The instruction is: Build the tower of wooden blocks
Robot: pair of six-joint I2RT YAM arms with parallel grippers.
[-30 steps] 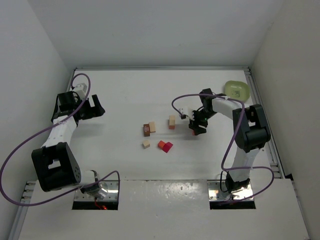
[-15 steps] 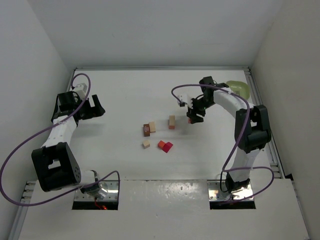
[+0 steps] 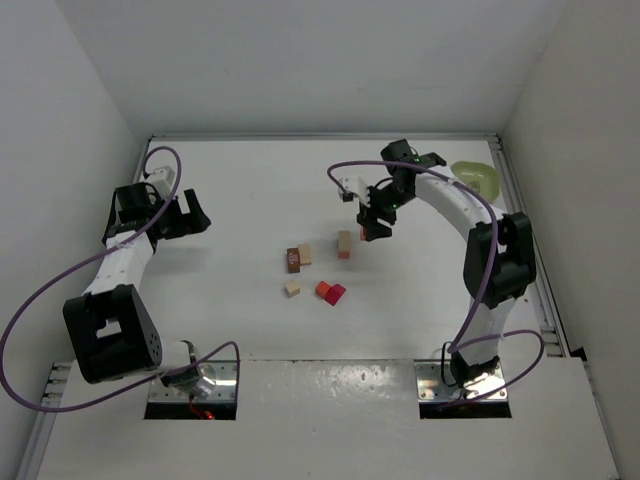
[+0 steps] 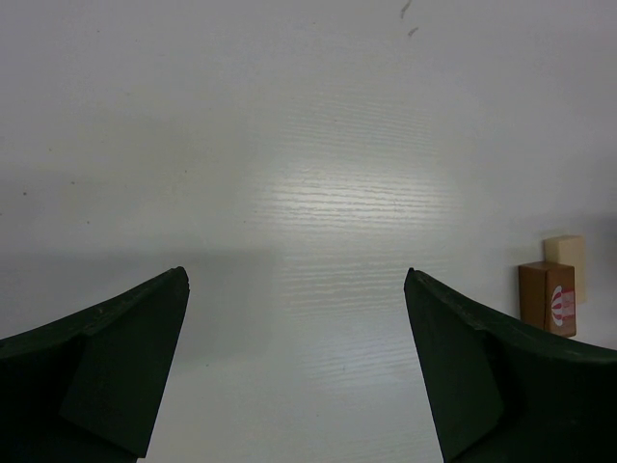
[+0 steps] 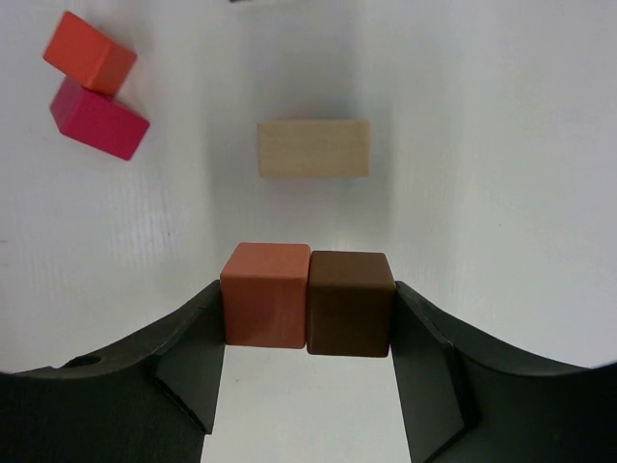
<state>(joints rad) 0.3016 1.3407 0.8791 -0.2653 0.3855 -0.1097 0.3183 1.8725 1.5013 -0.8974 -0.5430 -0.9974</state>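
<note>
table [image 3: 250, 190]: white.
my right gripper [image 3: 375, 222]: clamped on a salmon-and-brown block pair [image 5: 280, 294].
my left gripper [image 4: 294, 277]: spread, empty.
step: probably delivery to the tower [image 3: 344, 243].
next: align above, lower gently.

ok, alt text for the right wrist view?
The right gripper grips two blocks side by side between its fingers, a salmon block and a dark brown block. On the white table beyond lie a pale wood block and, upper left, an orange-red block touching a magenta block.
</note>
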